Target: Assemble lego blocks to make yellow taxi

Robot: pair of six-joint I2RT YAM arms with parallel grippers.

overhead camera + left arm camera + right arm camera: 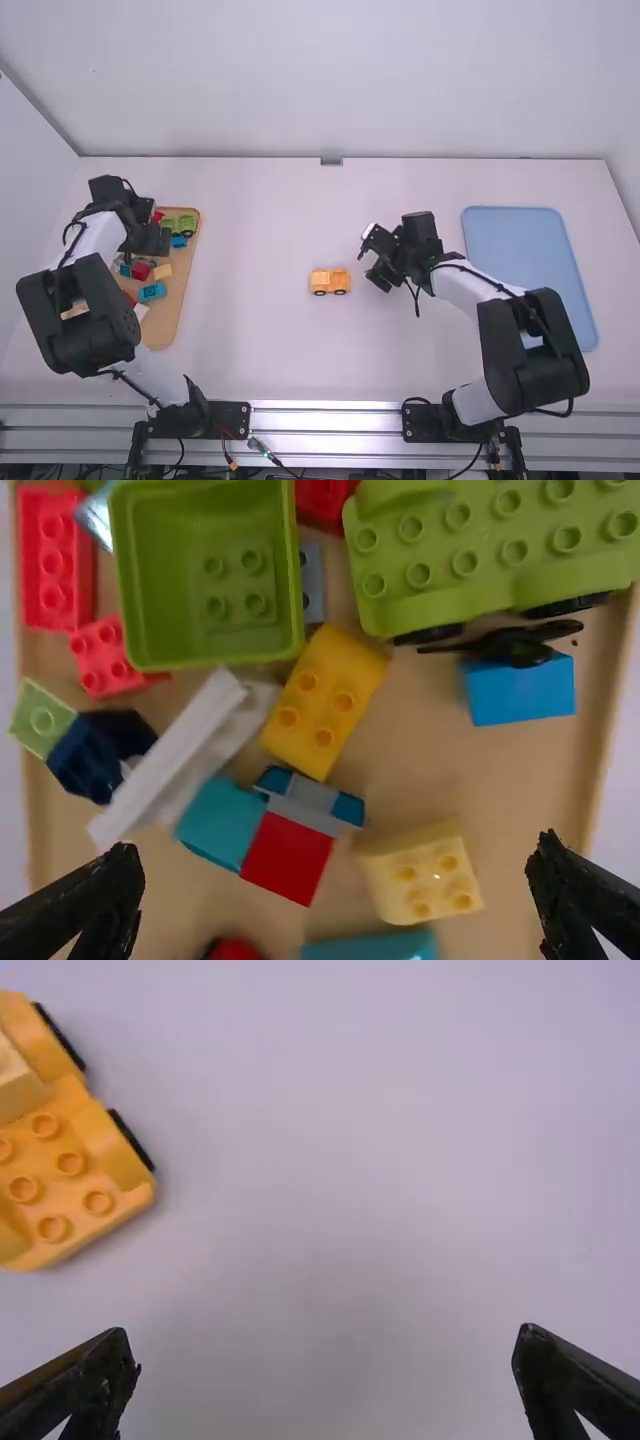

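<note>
The left gripper is over the wooden tray, its fingers spread with nothing between them; the right gripper is likewise apart and empty. In the high view, the taxi lies at the right gripper's eight o'clock, near it, the blue tray at three, well apart. The green car sits at the left gripper's two o'clock. A white piece and green bin crowd the yellow block.
</note>
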